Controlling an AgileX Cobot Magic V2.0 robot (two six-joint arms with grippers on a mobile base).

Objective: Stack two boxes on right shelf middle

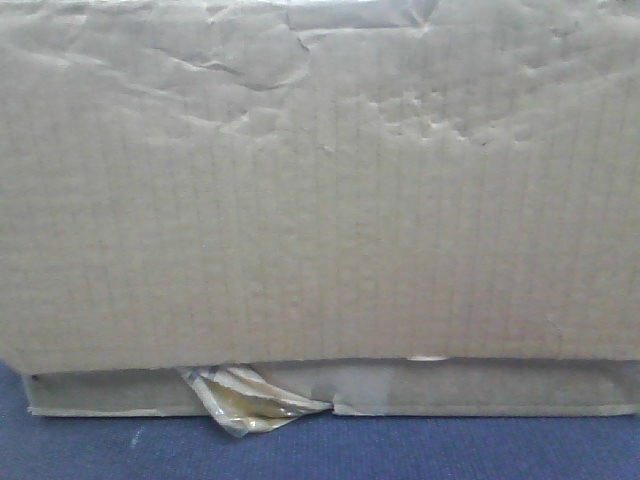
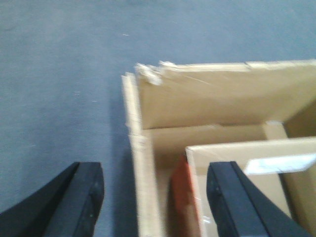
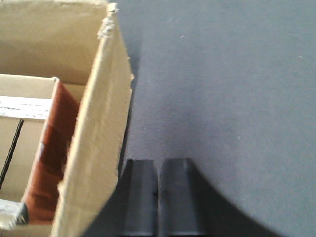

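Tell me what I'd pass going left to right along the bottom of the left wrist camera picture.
One black jaw → blue-grey surface → near wall of the open cardboard box → reddish-brown item inside the box → the other black jaw. The jaws stand wide apart on either side of that wall.

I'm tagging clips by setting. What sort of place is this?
Probably a storage or packing area, though little shows: a dented cardboard box resting on a flat box with peeling tape, both on a blue-grey carpet-like surface.
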